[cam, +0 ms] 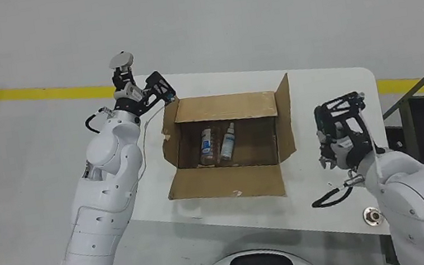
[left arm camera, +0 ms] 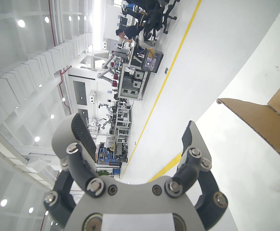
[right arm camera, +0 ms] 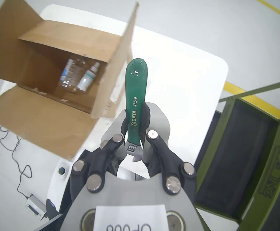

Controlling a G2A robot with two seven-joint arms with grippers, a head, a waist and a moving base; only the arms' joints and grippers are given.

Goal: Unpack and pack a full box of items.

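Note:
An open cardboard box (cam: 232,181) stands in the middle of the white table (cam: 306,92), and its flap (left arm camera: 256,119) shows in the left wrist view. Inside lie a clear water bottle (cam: 208,145) and a small spray bottle (cam: 228,141), side by side; the right wrist view shows the box (right arm camera: 47,124), water bottle (right arm camera: 73,75) and spray bottle (right arm camera: 88,76). My right gripper (right arm camera: 135,122) is shut on a green-handled adjustable wrench (right arm camera: 135,96), held above the table right of the box (cam: 344,132). My left gripper (left arm camera: 135,135) is open and empty, raised by the box's far left corner (cam: 141,81).
A green metal rack (right arm camera: 245,153) stands beside the table's right edge. A cable and a small device (right arm camera: 32,204) lie on the floor at the front. A yellow line (cam: 14,94) runs along the floor behind the table.

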